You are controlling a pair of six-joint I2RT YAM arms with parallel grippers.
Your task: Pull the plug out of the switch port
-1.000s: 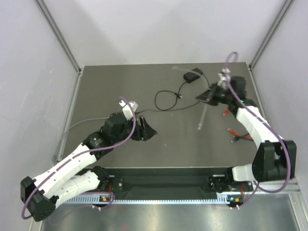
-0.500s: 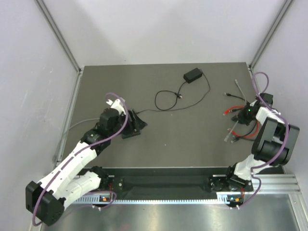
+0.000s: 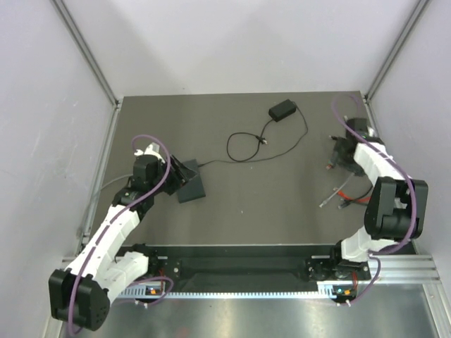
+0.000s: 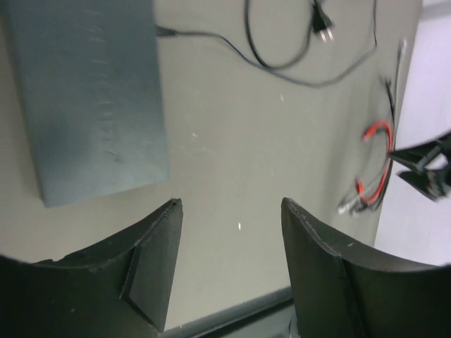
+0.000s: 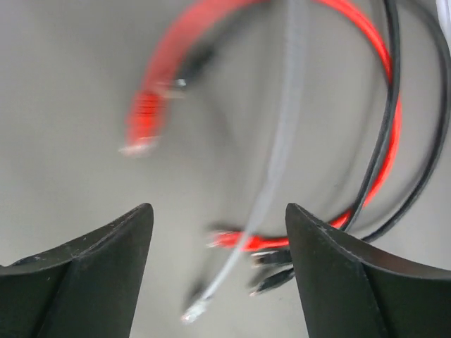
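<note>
Switch (image 3: 192, 190) on dark grey tabletop (image 3: 268, 201) — pale walls (image 3: 232, 42), metal corner posts (image 3: 86, 53).

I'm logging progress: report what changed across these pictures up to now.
The left gripper drew back leftward, the switch staying in place; it now hangs open, off the switch. The right gripper swung from mid-table to the right edge, open above the grey cable, which went with it. The brick and cord stayed put.

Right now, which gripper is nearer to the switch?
Left. The left gripper hovers open just beside the switch on the table's left side; the right gripper hangs far across the table, above the red cable.
</note>
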